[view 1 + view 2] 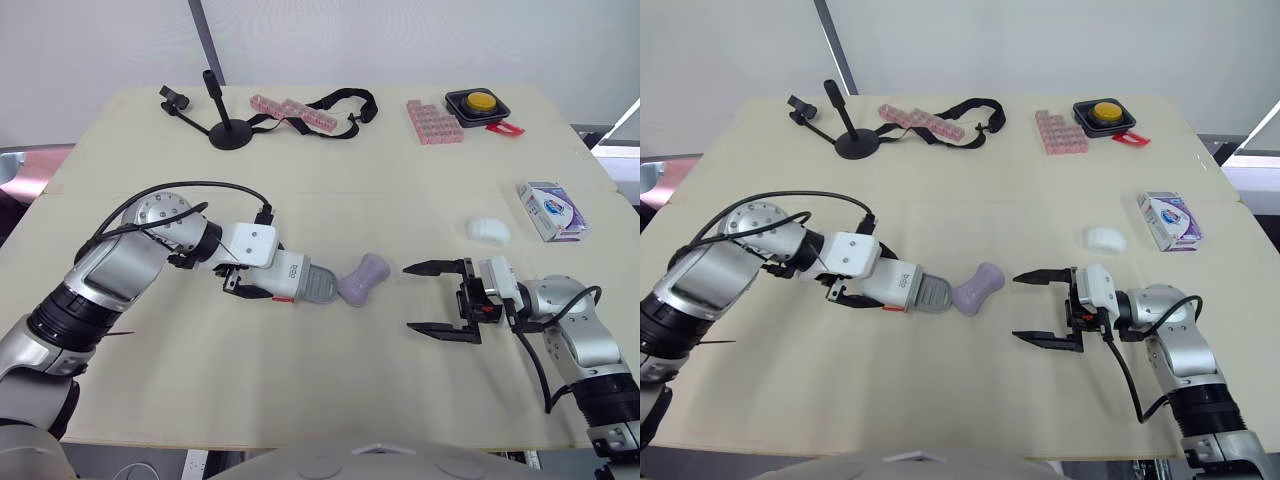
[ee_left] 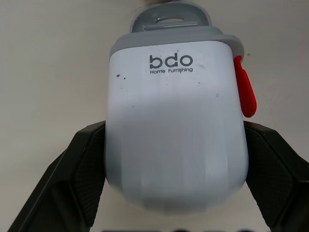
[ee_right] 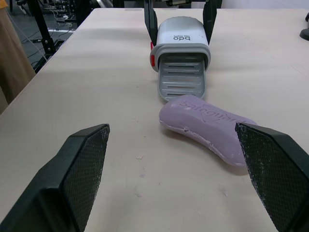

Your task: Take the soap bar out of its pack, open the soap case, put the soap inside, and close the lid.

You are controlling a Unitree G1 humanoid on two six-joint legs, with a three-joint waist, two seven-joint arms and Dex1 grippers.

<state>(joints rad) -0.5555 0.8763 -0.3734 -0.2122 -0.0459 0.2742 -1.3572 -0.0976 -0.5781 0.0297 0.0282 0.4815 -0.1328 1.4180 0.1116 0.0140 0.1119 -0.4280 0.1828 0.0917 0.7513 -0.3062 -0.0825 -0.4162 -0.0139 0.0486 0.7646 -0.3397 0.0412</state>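
A white soap case (image 1: 278,270) lies on its side on the table, my left gripper (image 1: 255,272) shut around its rear. Its grey inner tray (image 3: 183,79) is slid out toward the right, and a red latch shows on the side. The purple soap bar (image 1: 362,279) lies bare on the table, touching the tray's end at an angle. My right gripper (image 1: 407,297) stands open just right of the soap with nothing between its fingers (image 3: 82,164). The blue and white soap pack (image 1: 552,210) lies at the far right.
A white lump (image 1: 487,230) rests beside the pack. Along the far edge stand a black stand (image 1: 228,125), pink blocks with a black strap (image 1: 300,112), more pink blocks (image 1: 433,122) and a black box with a yellow button (image 1: 479,103).
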